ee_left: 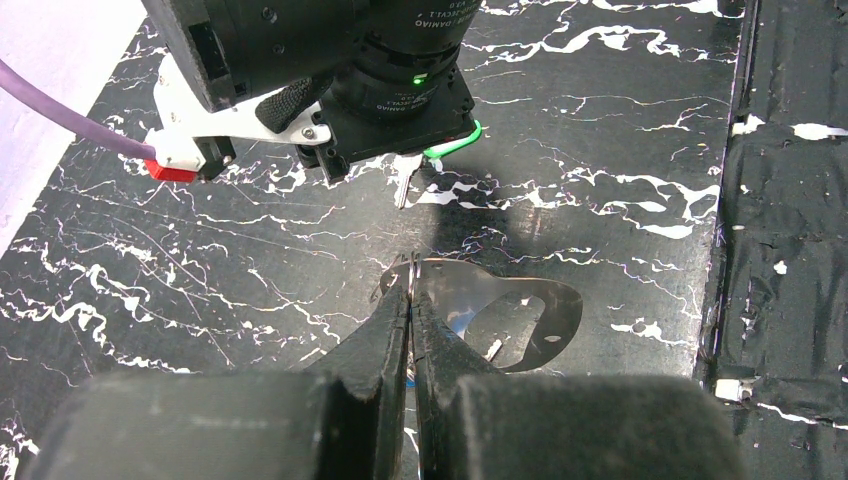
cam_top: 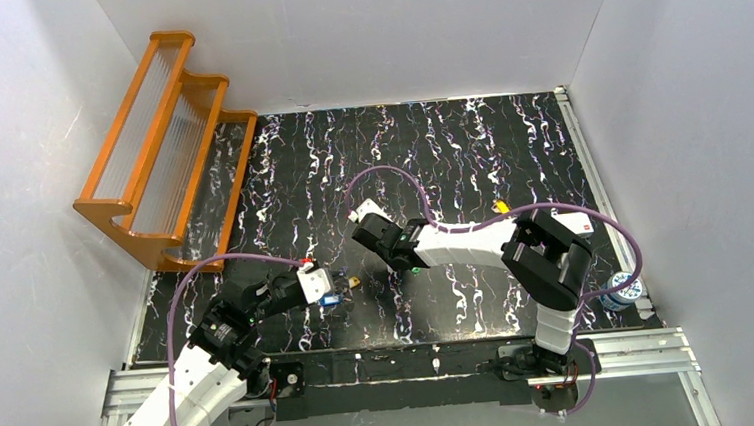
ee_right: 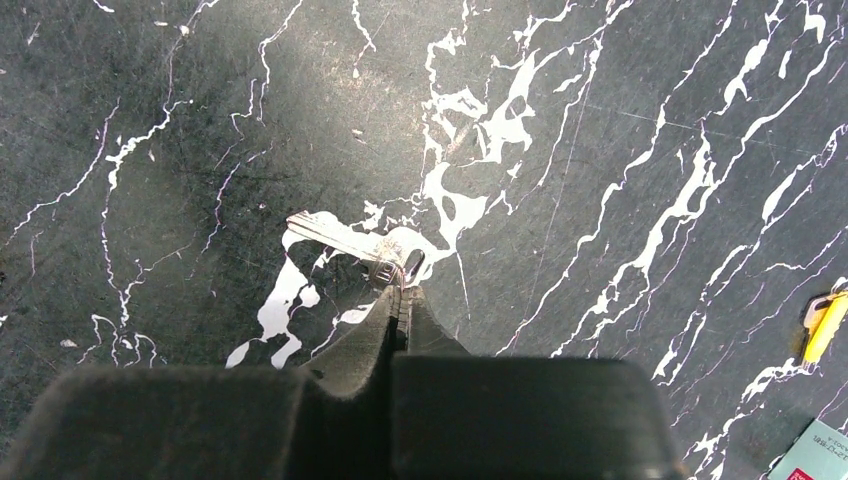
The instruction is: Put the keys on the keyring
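My left gripper (ee_left: pixel 411 275) is shut on the thin metal ring of the keyring, whose flat grey fob (ee_left: pixel 520 310) is held up just right of the fingers above the black marbled table; a bit of blue (ee_left: pixel 455 322) shows under the fob. In the top view this gripper (cam_top: pixel 343 288) sits left of centre. Facing it, my right gripper (ee_right: pixel 402 290) is shut on the head of a small silver key (ee_right: pixel 345 237) whose blade points left. From the left wrist that key (ee_left: pixel 402 183) hangs under the right gripper (cam_top: pixel 393 262). A yellow key (ee_right: pixel 825 325) lies apart at the right (cam_top: pixel 500 206).
An orange wooden rack (cam_top: pixel 163 148) leans at the back left wall. A blue and white roll (cam_top: pixel 621 291) stands by the right arm's base near the table's right rail. A teal card corner (ee_right: pixel 815 455) lies close to the yellow key. White walls enclose the table.
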{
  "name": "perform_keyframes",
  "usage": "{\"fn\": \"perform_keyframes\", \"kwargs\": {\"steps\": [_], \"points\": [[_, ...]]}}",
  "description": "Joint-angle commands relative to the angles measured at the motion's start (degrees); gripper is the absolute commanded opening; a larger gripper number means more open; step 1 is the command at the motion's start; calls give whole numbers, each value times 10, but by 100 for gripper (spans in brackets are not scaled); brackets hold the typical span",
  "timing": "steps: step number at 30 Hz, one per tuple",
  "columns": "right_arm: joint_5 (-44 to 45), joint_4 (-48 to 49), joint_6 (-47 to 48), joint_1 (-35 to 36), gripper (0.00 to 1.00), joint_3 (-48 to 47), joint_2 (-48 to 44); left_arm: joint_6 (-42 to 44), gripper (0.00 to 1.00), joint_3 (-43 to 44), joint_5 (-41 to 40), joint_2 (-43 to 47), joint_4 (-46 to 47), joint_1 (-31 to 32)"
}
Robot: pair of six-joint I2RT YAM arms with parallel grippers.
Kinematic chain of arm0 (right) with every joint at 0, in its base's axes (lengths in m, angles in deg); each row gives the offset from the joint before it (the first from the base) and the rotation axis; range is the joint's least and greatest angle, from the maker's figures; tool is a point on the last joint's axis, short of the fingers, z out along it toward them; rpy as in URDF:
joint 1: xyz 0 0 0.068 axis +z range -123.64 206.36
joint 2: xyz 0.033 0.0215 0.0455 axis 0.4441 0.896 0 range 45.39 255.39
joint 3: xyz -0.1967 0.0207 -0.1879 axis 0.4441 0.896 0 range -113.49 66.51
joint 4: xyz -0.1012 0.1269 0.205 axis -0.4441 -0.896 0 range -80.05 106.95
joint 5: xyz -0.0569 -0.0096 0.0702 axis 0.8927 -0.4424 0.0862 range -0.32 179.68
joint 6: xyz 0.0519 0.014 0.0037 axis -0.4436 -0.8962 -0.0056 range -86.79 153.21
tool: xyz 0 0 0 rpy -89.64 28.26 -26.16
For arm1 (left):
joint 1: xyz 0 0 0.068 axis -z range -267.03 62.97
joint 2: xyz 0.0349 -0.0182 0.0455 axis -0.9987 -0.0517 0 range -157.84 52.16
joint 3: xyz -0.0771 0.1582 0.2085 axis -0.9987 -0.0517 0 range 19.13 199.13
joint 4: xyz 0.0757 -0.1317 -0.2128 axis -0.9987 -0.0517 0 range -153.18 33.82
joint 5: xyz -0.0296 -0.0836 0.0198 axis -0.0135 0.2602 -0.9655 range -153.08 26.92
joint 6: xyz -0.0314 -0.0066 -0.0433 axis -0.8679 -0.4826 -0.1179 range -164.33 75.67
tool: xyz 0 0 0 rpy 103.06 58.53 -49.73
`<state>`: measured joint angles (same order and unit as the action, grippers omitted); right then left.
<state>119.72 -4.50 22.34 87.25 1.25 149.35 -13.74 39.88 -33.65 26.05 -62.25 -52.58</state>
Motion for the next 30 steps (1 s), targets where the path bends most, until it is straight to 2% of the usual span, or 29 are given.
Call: {"fn": "perform_keyframes", "kwargs": {"steps": [1,5,14,23,30], "points": [[5,13,-8,-2,1,3,-26,-4,0,10,5,-2,-26,1],[-60,16,-11,-26,1,6,-50,-6,0,11,1,-3,-26,1],[-328,86,-6,-134,1,48,-148,-10,0,13,0,-1,-26,1],[-405,175,15,-159,1,89,-210,-39,0,19,-11,-17,-22,1],[-514,153,15,-196,1,72,-205,-91,0,13,11,-28,8,1]]}}
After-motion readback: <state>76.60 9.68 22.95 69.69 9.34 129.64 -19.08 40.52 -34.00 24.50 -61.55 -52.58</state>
